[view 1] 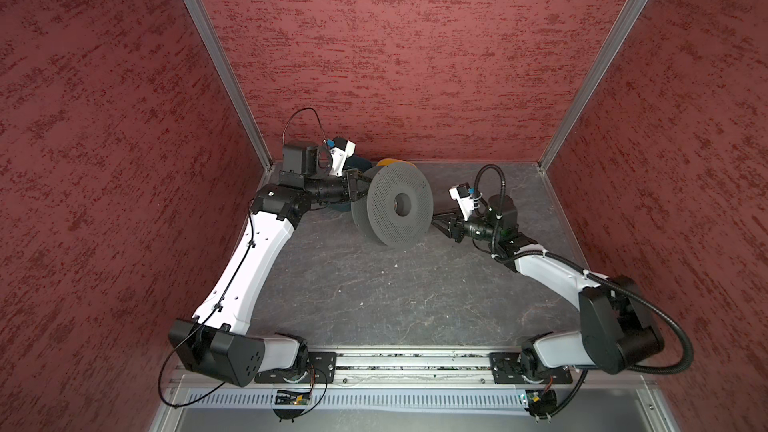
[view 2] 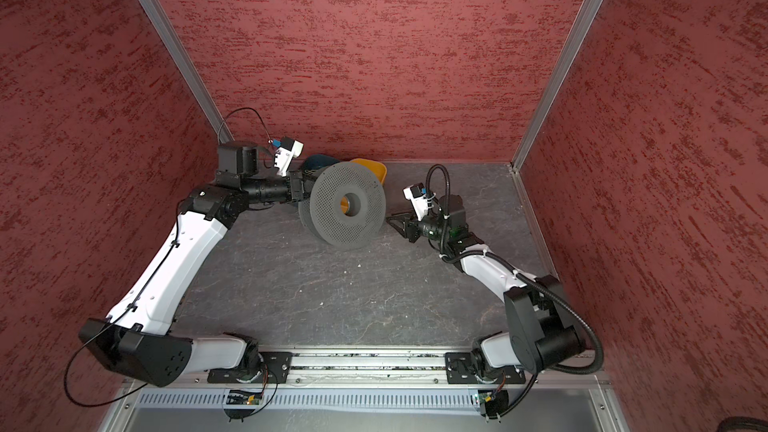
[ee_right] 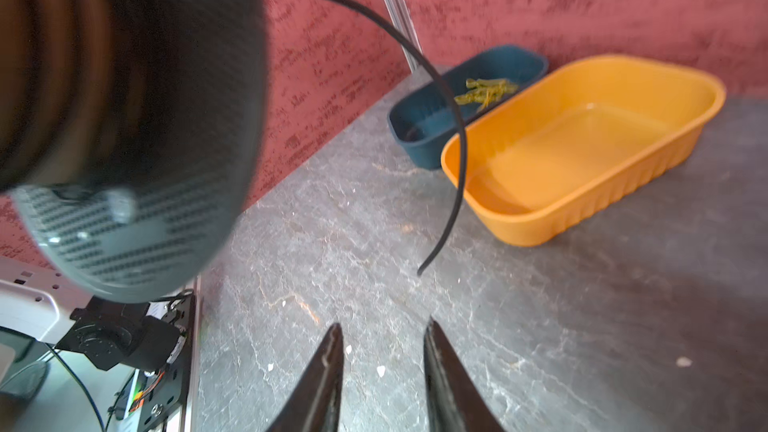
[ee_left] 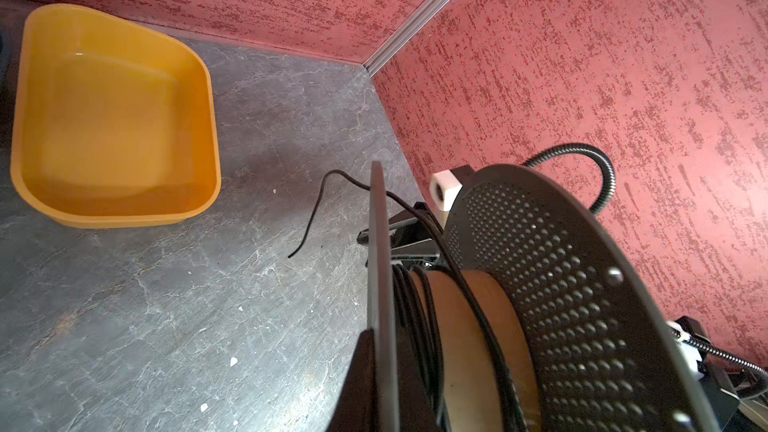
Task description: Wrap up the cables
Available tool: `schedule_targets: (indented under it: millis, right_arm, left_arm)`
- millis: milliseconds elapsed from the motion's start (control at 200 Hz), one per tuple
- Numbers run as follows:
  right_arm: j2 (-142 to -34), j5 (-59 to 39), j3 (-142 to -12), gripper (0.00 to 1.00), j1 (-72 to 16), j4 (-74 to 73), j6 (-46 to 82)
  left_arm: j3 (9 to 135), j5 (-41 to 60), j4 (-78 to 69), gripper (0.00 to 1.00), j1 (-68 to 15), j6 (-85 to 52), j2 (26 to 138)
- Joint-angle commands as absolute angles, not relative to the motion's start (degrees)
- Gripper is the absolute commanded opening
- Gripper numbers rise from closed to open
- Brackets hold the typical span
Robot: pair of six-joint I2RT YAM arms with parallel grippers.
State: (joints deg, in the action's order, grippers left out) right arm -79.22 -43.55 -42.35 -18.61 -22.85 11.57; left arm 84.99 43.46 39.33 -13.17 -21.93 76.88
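Note:
A grey perforated spool (view 1: 392, 205) (view 2: 347, 203) is held up in the air above the table. My left gripper (ee_left: 381, 332) (view 1: 360, 184) is shut on the rim of one of its flanges. The black cable (ee_left: 415, 326) is wound in several turns round the brown core. Its loose end (ee_left: 316, 209) (ee_right: 457, 139) curls off the spool and hangs free well above the table. My right gripper (ee_right: 384, 326) (view 1: 436, 218) (view 2: 390, 220) is open and empty. It sits just right of the spool, and the cable's tip is a short way ahead of its fingertips.
An empty orange tray (ee_left: 116, 218) (ee_right: 582, 222) sits by the back wall behind the spool. Next to it is a dark blue tray (ee_right: 419, 147) holding short yellow-green strands (ee_right: 486, 91). Red walls enclose the table on three sides.

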Motion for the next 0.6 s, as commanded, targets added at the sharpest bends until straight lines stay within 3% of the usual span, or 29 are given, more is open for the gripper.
schedule_targets:
  millis: [0,105,240,381,596]
  right_arm:
    - [-77.74,-38.72,-40.86,0.41,-18.74,-25.08,10.49]
    - [-76.19,-33.66,-39.98,0.59,-18.72,-24.3,10.28]
    - [-77.0,-32.67,-40.67,0.71,-18.71,-25.29,9.95]
    - [-82.3,-37.09,-44.42,0.71,-18.72,-27.39,11.5]
    - [-94.7,-48.86,-52.55,0.61,-18.67,-35.0,19.2]
  left_arm:
    - [87.51,46.66,35.15,0.0,-12.83,-24.0,77.23]
    - [88.7,46.56,36.49,0.0,-12.83,-23.64,77.6]
    - [89.69,47.45,37.23,0.0,-12.96,-23.56,77.93]
    - [89.91,47.81,37.93,0.0,-13.44,-23.38,78.13]
    - [89.87,47.72,38.04,0.0,-13.79,-23.19,78.13]
